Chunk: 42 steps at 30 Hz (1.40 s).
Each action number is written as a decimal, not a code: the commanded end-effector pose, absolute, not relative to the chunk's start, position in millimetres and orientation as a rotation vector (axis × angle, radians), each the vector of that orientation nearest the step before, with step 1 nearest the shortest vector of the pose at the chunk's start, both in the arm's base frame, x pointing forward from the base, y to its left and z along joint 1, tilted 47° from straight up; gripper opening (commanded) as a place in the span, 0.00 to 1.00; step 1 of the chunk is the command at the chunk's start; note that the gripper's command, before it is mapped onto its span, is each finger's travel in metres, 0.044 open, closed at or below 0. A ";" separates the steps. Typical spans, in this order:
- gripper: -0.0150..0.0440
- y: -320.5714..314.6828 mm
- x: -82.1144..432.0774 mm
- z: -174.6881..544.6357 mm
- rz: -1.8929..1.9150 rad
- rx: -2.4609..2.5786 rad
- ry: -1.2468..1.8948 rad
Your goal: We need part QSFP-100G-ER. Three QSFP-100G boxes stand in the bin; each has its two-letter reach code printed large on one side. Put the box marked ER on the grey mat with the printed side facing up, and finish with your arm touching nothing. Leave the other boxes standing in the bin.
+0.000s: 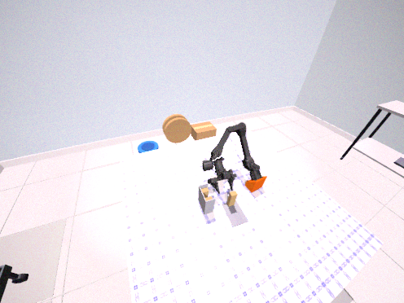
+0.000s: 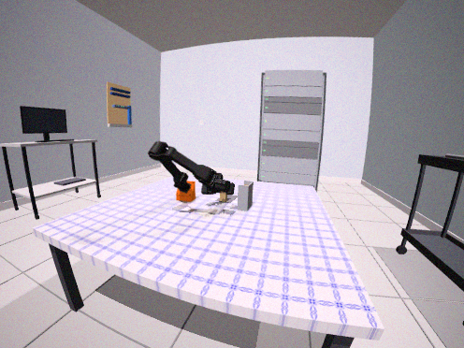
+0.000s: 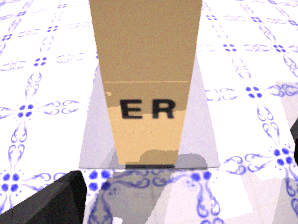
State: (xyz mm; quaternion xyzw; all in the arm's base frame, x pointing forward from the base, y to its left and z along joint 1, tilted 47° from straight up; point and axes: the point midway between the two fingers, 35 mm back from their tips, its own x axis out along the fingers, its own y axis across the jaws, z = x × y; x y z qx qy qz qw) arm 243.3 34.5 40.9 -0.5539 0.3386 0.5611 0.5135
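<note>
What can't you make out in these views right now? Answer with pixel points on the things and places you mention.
- Codes on the two boxes in the grey bin (image 1: pixel 207 204) (image 2: pixel 244 196): top view, too small; exterior view, hidden by the bin's walls.
- Top of the ER box (image 1: pixel 231 199) (image 2: pixel 224 196) (image 3: pixel 147 120): wrist view, cut off by the upper edge.
- Full gripper fingers: wrist view, cut off by the frame edges.

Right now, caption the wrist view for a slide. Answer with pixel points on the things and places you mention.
Box marked ER (image 1: pixel 231 199) (image 2: pixel 224 196) (image 3: pixel 146 132) standing upright on the grey mat (image 1: pixel 239 219) (image 3: pixel 200 145), code facing sideways, between the open hand's fingers.
</note>
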 end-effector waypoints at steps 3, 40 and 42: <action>1.00 35.5 242.8 49.0 1.349 -1.332 0.813; 1.00 45.3 232.7 100.3 1.356 -1.328 0.812; 1.00 47.7 232.4 102.5 1.357 -1.328 0.812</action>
